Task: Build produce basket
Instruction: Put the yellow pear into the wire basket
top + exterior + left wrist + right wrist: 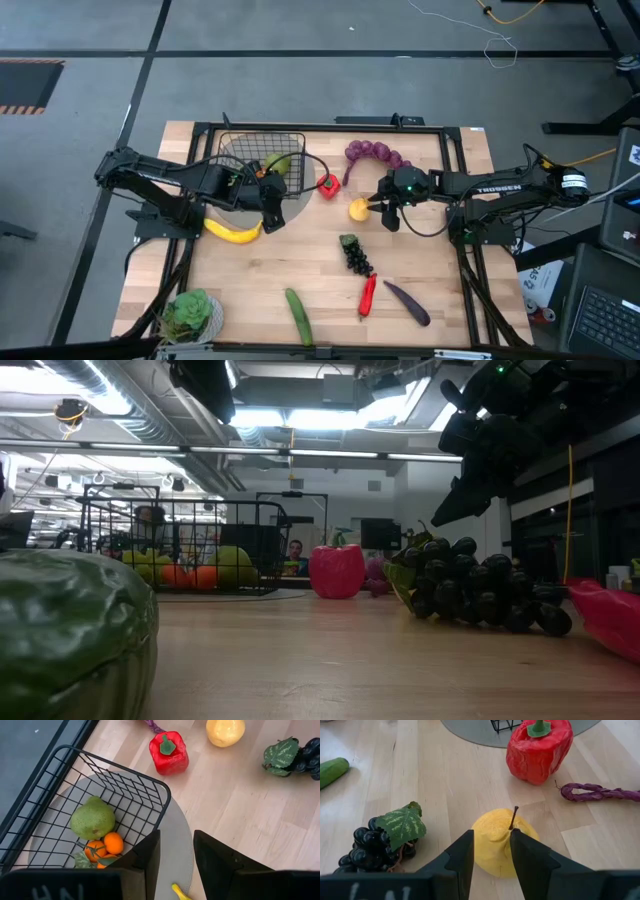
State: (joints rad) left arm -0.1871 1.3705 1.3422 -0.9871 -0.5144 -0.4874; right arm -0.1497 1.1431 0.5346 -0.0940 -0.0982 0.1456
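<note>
Nearest you lay one cucumber (298, 316), one chili (367, 294), one eggplant (407, 302) and one dark grape bunch (355, 254). Your right end effector (491, 854) hung parted over one yellow fruit (502, 841). Your left end effector (176, 851), open, hovered beside the basket (254, 147), which held one green pear (92, 817), another green fruit and three oranges (113, 843).

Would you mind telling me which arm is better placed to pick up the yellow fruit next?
The right: its pincer hangs open directly over the yellow fruit. The left pincer is over at the basket.
</note>
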